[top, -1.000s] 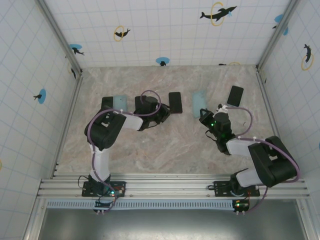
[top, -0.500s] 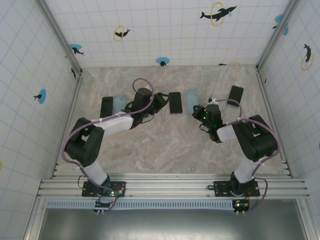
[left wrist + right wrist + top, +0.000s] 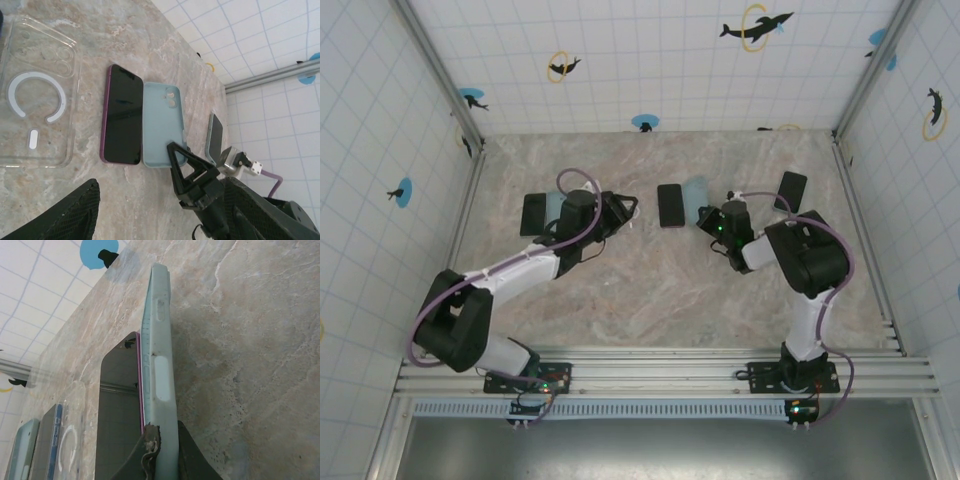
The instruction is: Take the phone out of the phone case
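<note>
While the left hand [image 3: 623, 207] hangs spread over the table [image 3: 650, 280] in the top view, the right hand [image 3: 706, 212] pinches the blue case [image 3: 696, 189], the phone [image 3: 669, 205] just beside it. The left wrist view shows the blue case [image 3: 164, 120] empty and touching the phone [image 3: 122, 115], with an empty clear case [image 3: 37, 120] nearby. In the right wrist view, the fingers [image 3: 132, 462] clamp the blue case's [image 3: 160, 355] end.

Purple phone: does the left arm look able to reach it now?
Probably yes. The left gripper stands open beside the purple phone, with bare table between; the right gripper grips the blue case on its far side.
</note>
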{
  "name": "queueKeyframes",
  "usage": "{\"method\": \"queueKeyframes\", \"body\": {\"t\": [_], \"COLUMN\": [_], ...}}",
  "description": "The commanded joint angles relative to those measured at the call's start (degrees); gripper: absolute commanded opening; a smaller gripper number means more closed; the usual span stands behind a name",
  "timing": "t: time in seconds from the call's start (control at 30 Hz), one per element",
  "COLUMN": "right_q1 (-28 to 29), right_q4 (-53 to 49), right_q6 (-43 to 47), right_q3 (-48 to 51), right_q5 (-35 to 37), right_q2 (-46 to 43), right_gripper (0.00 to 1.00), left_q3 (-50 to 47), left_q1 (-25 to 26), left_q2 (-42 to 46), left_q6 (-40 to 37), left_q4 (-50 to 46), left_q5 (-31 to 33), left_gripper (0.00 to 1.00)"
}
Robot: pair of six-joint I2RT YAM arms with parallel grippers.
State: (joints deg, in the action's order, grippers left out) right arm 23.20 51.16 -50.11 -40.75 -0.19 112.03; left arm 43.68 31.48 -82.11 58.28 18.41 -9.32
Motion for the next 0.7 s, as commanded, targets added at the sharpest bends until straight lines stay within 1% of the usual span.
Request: {"method": "queueKeyframes", "body": {"t": [0.0,0.13,0.33,0.47,0.67], "right_q1": [-0.1,-0.2,-0.2,-0.4,-1.0], "right_q4": [1.9,1.2,-1.1,-4.4,-11.9], "right_q6": [0.2,1.4,4.4,8.6,14.5], "right_q3": [-2.2,-2.0,-1.7,-1.5,-0.6], "right_q5": [-0.3,-0.2,0.4,2.0,5.6], "right_q2": [1.5,1.1,-0.7,-3.9,-9.5], "right_gripper": [0.05,0.12,0.28,0.4,0.52], "left_q3": [-1.9,-2.7,-2.7,-2.7,-2.8], "left_q1": [-0.5,-0.8,-0.9,-0.9,-0.9], "left_q2": [2.1,3.4,2.8,2.4,2.3], "left_q6": [-1.3,-1.8,-2.0,-1.8,-1.9], "left_q4": [-1.2,-1.8,-1.7,-1.1,-0.5], "left_q5": [1.4,2.1,1.4,0.8,0.9], "left_gripper": [0.67,0.67,0.68,0.68,0.68]}}
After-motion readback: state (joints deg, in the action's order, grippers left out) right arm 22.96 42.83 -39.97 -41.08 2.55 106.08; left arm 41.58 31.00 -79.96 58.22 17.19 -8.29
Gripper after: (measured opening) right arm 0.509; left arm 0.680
